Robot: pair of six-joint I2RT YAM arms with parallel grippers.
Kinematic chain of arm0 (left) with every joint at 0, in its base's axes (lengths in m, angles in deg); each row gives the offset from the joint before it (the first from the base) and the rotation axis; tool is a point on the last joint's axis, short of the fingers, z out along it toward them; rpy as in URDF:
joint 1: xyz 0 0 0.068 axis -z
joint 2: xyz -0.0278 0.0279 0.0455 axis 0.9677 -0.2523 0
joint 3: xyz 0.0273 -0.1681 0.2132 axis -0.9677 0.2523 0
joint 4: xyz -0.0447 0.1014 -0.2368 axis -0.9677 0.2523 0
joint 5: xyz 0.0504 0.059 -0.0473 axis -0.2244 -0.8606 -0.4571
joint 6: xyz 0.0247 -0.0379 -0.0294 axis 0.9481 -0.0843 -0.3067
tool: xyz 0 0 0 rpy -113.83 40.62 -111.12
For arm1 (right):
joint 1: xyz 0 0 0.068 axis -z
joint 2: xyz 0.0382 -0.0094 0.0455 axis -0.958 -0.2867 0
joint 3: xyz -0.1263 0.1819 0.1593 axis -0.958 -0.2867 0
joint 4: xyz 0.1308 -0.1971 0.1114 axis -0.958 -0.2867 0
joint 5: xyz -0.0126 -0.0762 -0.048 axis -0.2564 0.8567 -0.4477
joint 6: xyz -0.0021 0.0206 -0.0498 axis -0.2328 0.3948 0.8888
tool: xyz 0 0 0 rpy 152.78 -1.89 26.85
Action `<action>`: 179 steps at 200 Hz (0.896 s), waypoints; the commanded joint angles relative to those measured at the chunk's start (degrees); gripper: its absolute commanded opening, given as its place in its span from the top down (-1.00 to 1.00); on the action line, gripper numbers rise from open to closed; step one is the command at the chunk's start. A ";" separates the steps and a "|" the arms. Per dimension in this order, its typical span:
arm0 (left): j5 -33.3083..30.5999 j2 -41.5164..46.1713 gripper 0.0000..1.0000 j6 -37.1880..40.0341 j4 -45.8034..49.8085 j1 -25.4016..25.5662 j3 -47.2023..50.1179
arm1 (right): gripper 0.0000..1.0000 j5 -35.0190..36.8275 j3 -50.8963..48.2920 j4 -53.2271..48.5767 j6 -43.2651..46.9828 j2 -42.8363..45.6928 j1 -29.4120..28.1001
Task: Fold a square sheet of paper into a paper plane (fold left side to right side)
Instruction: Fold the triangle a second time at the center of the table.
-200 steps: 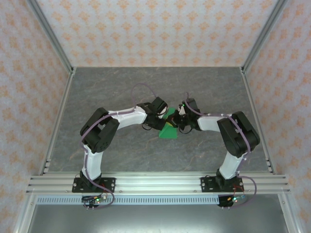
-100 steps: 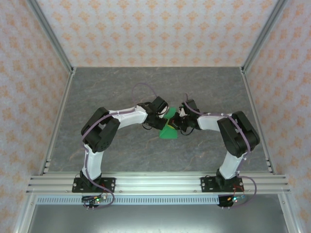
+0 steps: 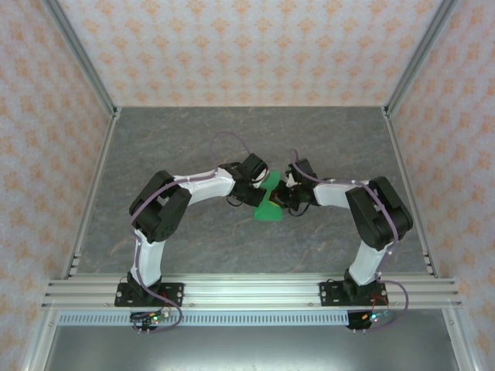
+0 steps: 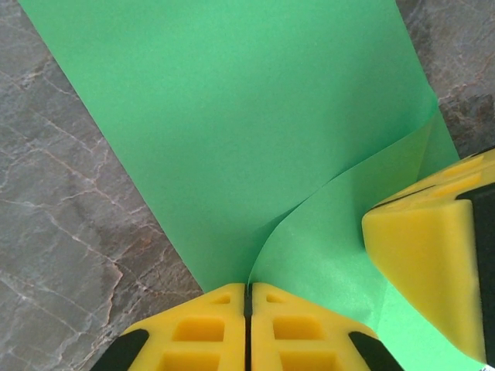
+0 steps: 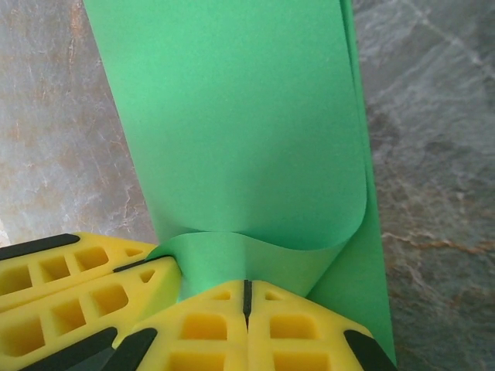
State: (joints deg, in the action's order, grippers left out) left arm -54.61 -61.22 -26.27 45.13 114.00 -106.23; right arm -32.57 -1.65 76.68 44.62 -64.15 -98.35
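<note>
Green and part-folded, the square sheet of paper (image 3: 268, 209) lies at the middle of the table (image 3: 193, 139), one flap curling up. Our left gripper (image 4: 248, 290), at its 10 o'clock, and right gripper (image 5: 246, 287), at 2 o'clock, pinch that flap with fingers closed tight. We judge the flap should travel toward 3 o'clock with edges matched before pressing the crease.

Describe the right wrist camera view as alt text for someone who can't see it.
A bright green sheet of paper lies on a grey marbled table, with its near layer curled up and pinched in the shut yellow right gripper at the bottom edge. The yellow left gripper meets the same curl from the lower left.
</note>
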 commanded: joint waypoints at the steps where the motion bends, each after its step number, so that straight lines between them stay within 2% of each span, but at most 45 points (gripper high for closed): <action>1: -1.13 -1.44 0.80 1.39 2.97 -0.31 -0.61 | 0.98 2.66 0.78 -3.10 1.41 -1.99 -0.19; 26: -2.00 -0.10 0.73 1.53 3.52 -0.29 -0.88 | 0.98 2.84 0.77 -3.54 1.36 -2.84 -0.16; 56: -4.14 2.73 0.57 1.62 4.14 -0.38 -0.88 | 0.98 3.83 0.77 -4.72 1.60 -3.04 -0.12; 85: -6.41 8.01 0.32 1.60 4.69 -0.47 0.02 | 0.98 4.07 0.59 -5.06 1.74 -2.84 -0.14; 105: -5.74 11.20 0.26 0.86 4.36 -0.49 1.50 | 0.98 4.14 0.51 -4.94 1.71 -2.79 -0.14; 121: -2.63 13.24 0.25 -0.06 3.33 -0.47 3.14 | 0.98 4.20 0.55 -4.86 1.71 -2.69 -0.12; 142: 5.03 14.58 0.32 -2.19 0.89 -0.52 5.71 | 0.98 4.14 0.51 -4.87 1.68 -2.54 -0.12; 179: 16.52 14.02 0.40 -8.11 -8.45 -0.47 10.70 | 0.98 3.99 0.55 -4.69 1.65 -2.64 -0.13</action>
State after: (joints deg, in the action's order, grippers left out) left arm -47.55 -46.42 -29.59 42.81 113.84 -98.75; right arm -32.48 -0.91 75.87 45.27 -64.83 -98.35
